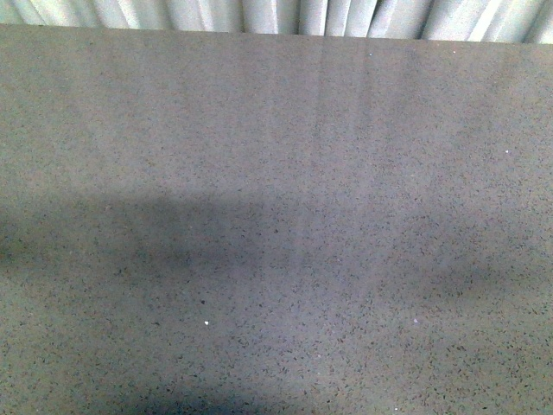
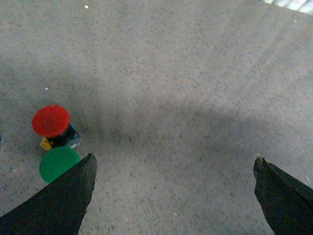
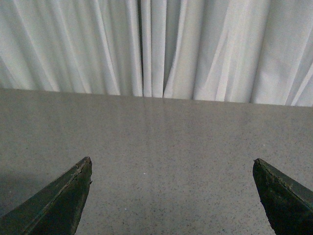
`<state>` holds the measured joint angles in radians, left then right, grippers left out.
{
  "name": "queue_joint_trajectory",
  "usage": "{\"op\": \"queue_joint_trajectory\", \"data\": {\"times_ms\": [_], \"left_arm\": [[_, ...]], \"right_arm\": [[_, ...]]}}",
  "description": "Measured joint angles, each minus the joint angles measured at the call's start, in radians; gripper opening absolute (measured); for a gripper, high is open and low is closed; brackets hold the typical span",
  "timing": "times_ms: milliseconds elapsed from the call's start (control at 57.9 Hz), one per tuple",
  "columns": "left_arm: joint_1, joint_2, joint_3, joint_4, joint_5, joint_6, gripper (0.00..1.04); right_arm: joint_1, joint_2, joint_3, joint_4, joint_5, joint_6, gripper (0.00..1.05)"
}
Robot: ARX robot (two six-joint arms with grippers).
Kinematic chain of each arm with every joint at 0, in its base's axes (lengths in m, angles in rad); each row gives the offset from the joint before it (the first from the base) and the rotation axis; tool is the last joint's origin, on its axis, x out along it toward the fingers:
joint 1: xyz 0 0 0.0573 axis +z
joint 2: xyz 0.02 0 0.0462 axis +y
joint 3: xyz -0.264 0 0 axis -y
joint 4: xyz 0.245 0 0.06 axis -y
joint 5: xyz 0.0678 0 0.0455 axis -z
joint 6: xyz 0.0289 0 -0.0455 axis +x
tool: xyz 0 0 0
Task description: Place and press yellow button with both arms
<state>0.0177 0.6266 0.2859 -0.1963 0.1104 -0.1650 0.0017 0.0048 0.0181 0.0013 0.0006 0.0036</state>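
The yellow button is out of view in every frame. My left gripper (image 2: 173,164) is open and empty above the grey speckled table (image 2: 186,78). A red mushroom-head button (image 2: 51,121) stands on a dark body with a blue-grey base. A green button cap (image 2: 57,162) lies right beside it. Both sit off to the side of one dark left finger (image 2: 63,196), which partly covers the green cap. My right gripper (image 3: 171,166) is open and empty over bare table (image 3: 161,132). Neither arm shows in the front view.
The front view shows only the grey speckled tabletop (image 1: 276,216), with soft shadows across its middle, and white curtain (image 1: 285,15) past the far edge. The right wrist view faces the same white curtain (image 3: 156,46) behind the table's far edge.
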Motion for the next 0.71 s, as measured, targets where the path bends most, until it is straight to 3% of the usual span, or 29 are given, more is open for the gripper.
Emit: {"op": "queue_joint_trajectory", "data": {"times_ms": [138,207,484,587,708], "left_arm": [[0.136,0.22,0.034,0.194,0.008,0.001,0.96],[0.276,0.389,0.068,0.328,0.026,0.008,0.96],[0.576,0.818,0.204,0.605,0.086,0.041,0.96],[0.647,0.966,0.254,0.666,0.085,0.066,0.96],[0.668,1.048,0.252,0.703,0.093,0.102,0.96]], "right_arm": [[0.0,0.0,0.0,0.0,0.0,0.0,0.96],[0.0,0.0,0.0,0.0,0.0,0.0,0.96],[0.0,0.0,0.0,0.0,0.0,0.0,0.96],[0.0,0.0,0.0,0.0,0.0,0.0,0.96],[0.0,0.0,0.0,0.0,0.0,0.0,0.96]]}}
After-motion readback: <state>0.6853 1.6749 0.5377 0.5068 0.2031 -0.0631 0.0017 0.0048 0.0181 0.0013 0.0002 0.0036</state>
